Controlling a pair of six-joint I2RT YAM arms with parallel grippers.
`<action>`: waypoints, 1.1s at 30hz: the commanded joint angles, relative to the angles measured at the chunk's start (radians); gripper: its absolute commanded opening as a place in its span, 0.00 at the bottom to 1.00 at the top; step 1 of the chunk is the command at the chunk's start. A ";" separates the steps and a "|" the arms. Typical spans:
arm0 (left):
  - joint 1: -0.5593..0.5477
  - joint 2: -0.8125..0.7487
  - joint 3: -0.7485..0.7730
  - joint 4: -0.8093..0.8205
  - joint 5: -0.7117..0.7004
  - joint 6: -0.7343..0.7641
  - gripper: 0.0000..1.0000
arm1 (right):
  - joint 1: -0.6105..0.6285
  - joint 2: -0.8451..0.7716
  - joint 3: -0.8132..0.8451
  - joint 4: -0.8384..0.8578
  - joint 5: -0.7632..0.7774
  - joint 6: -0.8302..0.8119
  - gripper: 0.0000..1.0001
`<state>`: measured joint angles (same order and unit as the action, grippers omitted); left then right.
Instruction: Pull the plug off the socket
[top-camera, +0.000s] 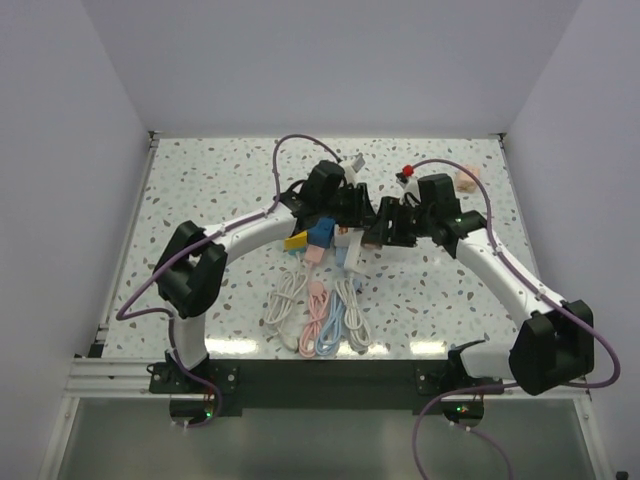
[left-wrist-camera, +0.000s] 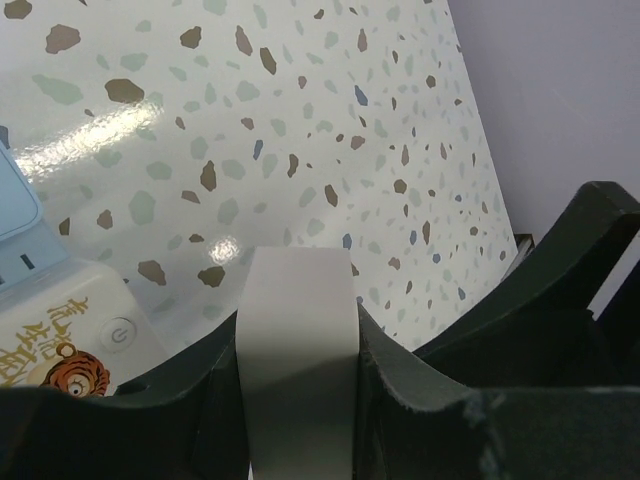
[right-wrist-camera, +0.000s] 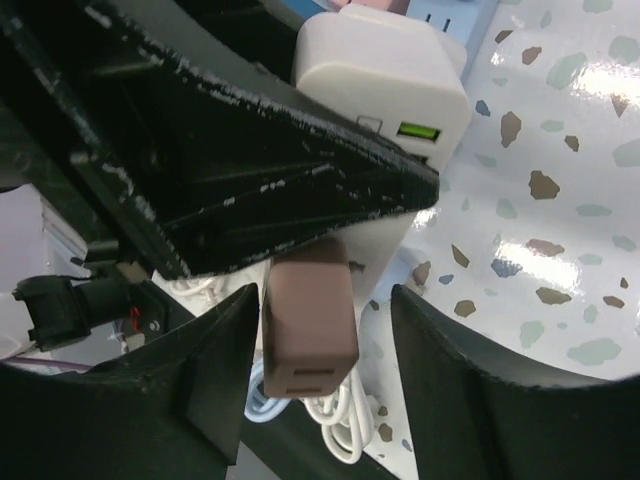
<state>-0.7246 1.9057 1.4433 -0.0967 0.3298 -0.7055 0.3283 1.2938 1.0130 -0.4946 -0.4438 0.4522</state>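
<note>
The brown plug (right-wrist-camera: 310, 320) sits between the spread fingers of the right gripper (right-wrist-camera: 325, 305), next to a white charger (right-wrist-camera: 385, 80). A black arm part (right-wrist-camera: 250, 170) blocks the view above it. The left gripper (left-wrist-camera: 298, 330) pinches a white block (left-wrist-camera: 298, 400) beside the socket strip (left-wrist-camera: 60, 335). Loose cables (top-camera: 318, 315) lie near.

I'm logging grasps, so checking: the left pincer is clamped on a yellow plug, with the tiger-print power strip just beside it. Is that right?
Not quite. The thing clamped in the left pincer is the white socket, not a yellow plug; the left wrist view shows this plainly. The tiger-print power strip is indeed just beside it.
</note>
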 joint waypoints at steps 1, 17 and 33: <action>-0.013 -0.014 0.054 0.046 0.009 -0.048 0.00 | 0.006 0.024 0.010 0.073 0.005 0.032 0.56; 0.036 0.026 -0.020 0.066 0.009 0.069 0.00 | -0.052 -0.067 0.133 -0.229 -0.057 -0.147 0.00; 0.056 -0.055 -0.050 0.274 0.244 -0.049 0.00 | -0.236 -0.025 0.098 -0.092 0.518 0.003 0.00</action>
<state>-0.6662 1.9629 1.4136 0.0032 0.4629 -0.6849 0.1165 1.2259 1.1206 -0.7143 -0.2260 0.3344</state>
